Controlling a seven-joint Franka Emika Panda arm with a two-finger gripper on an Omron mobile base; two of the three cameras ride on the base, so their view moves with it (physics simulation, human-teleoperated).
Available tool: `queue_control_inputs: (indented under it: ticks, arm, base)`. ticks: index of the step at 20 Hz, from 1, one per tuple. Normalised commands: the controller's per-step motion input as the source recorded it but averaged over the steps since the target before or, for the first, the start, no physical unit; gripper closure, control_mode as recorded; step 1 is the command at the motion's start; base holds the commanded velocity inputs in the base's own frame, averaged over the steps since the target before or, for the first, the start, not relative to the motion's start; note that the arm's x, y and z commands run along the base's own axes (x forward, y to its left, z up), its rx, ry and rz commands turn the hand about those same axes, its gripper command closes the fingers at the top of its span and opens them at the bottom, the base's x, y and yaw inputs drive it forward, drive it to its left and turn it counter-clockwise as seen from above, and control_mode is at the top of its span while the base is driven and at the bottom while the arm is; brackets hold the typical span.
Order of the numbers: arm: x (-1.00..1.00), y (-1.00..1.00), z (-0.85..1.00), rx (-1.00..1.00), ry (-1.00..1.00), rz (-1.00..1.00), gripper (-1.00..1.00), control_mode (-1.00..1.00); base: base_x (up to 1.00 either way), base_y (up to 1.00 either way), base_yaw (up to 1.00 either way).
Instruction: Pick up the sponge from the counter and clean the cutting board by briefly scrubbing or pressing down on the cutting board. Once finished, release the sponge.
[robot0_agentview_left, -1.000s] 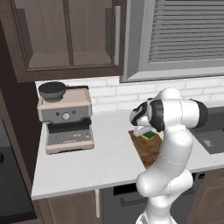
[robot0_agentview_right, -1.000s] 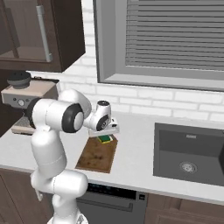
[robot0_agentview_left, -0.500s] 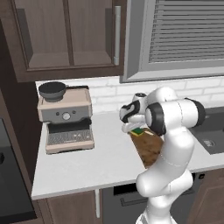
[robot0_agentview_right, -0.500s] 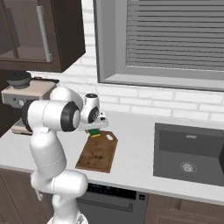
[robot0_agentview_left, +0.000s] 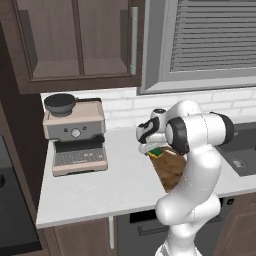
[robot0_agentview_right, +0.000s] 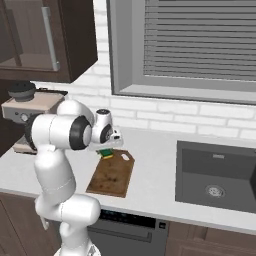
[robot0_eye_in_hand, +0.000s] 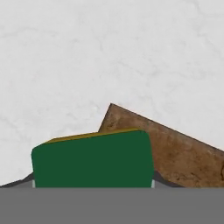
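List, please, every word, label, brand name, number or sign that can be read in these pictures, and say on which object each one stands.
There is no readable text in any view.
The beige espresso machine has a round dial on its front, but any marks on it are too small to read.
The dark brown wooden cutting board, the yellow and green sponge and the light grey-white counter carry no writing.

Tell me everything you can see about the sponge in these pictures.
The sponge is a small rectangular block with rounded corners, a dark green scrub layer facing the hand camera and a thin yellow edge behind it. It looks soft and matte. It sits at the gripper, over the far corner of the cutting board, partly over the counter. Whether the sponge touches the board cannot be told; the fingertips are hidden.
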Motion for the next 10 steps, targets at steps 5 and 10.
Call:
queue_control_inputs:
  ticks: [5,10]
  arm:
    - [-0.9,0.08,-0.05,-0.01,-0.15,0.0,1.0,-1.0]
    - [-0.2,0.16,-0.79,-0.02,0.07,0.0,1.0,-1.0]
  base:
    - [0.0,0.0,0.0]
    - [0.0,0.0,0.0]
